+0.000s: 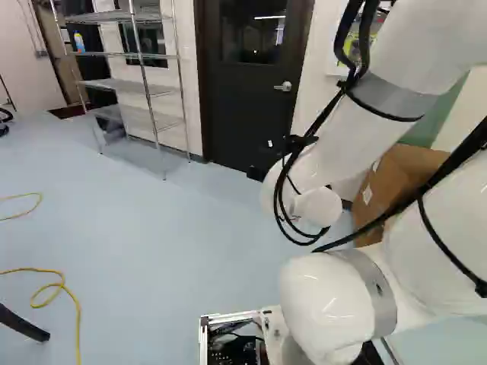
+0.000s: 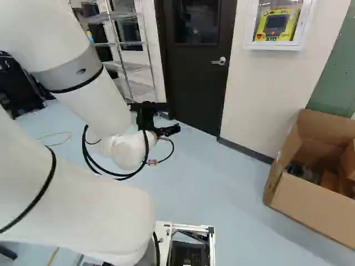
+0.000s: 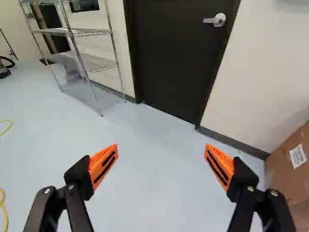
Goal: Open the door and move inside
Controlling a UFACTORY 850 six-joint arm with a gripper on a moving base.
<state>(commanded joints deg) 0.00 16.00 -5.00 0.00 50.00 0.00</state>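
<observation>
one dark door (image 3: 178,58), closed, at the far wall ahead of the gripper (image 2: 173,118). lever handle (image 3: 216,20) on the door's right side, well apart from the gripper (image 3: 161,150). fingers spread wide, floor (image 3: 154,193) visible between. wire shelf (image 3: 72,33) left of the door; wall cabinet (image 2: 277,47) to its right. open carton (image 2: 321,208) on the floor, right. yellow cord (image 1: 61,284) lies loosely curved, near left.

The room is bright. Ahead of the gripper (image 2: 172,117), a thin white shine sits on the dark door window (image 1: 247,39), and the floor (image 3: 154,183) glows softly. Behind it, bright spots shine on the white arm (image 1: 323,300). To its right, soft shade fills the cardboard box (image 2: 310,205)
</observation>
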